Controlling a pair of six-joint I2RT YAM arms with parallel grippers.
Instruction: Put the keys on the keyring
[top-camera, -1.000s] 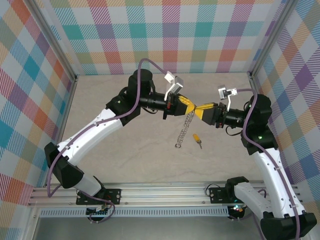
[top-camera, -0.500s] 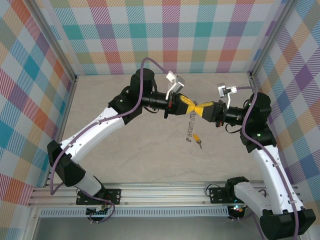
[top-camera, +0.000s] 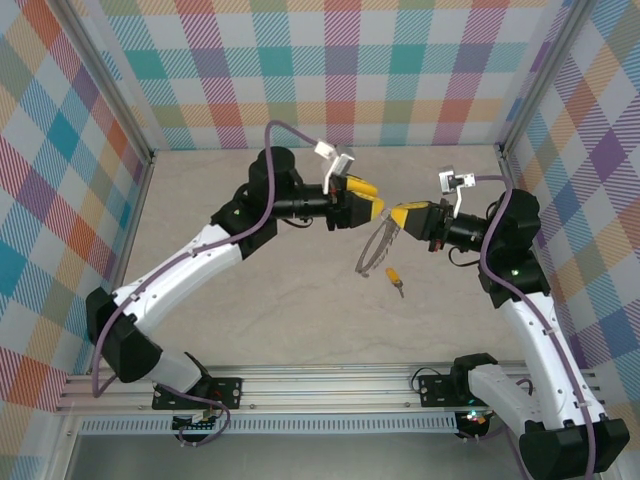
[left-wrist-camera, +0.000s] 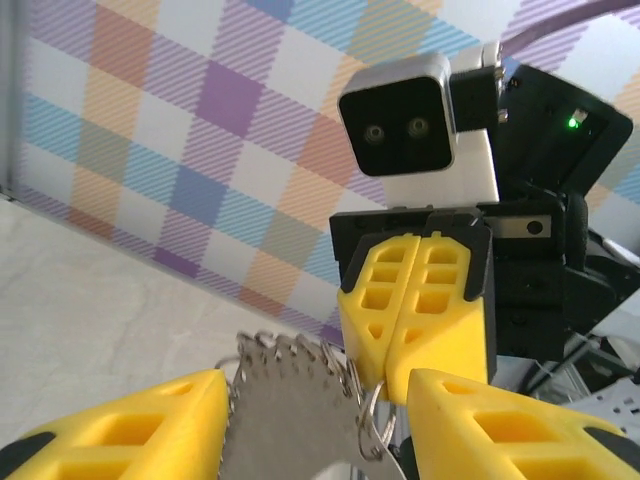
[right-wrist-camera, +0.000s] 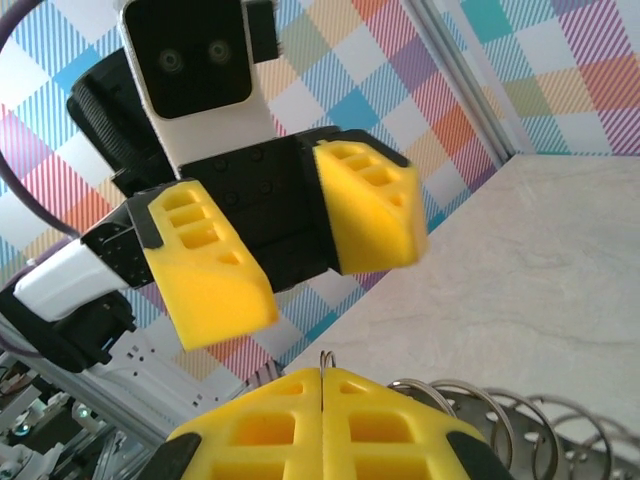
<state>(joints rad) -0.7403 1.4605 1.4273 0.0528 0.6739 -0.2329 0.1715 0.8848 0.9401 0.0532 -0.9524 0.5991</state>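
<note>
The keyring (top-camera: 372, 252), dark with small silvery wire loops along its rim, hangs in the air from my right gripper (top-camera: 398, 216), which is shut on one wire loop at its top. In the right wrist view the right gripper (right-wrist-camera: 322, 378) pinches that loop, and more of the keyring's loops (right-wrist-camera: 478, 405) lie to the right. My left gripper (top-camera: 374, 202) stands open just left of it. In the left wrist view the keyring (left-wrist-camera: 290, 395) sits between the left fingers (left-wrist-camera: 120, 430) without clear contact. The key (top-camera: 395, 277), yellow-headed, lies on the table below the ring.
The beige table (top-camera: 250, 290) is walled by plaid panels (top-camera: 340, 70) at the back and both sides. A metal rail (top-camera: 330, 385) with the arm bases runs along the near edge. Both arms meet above the table's back middle.
My left gripper has opened and let go of the keyring, drawing slightly left. The ring, earlier held by the left gripper, now hangs from the shut right gripper alone. The key has not moved.
</note>
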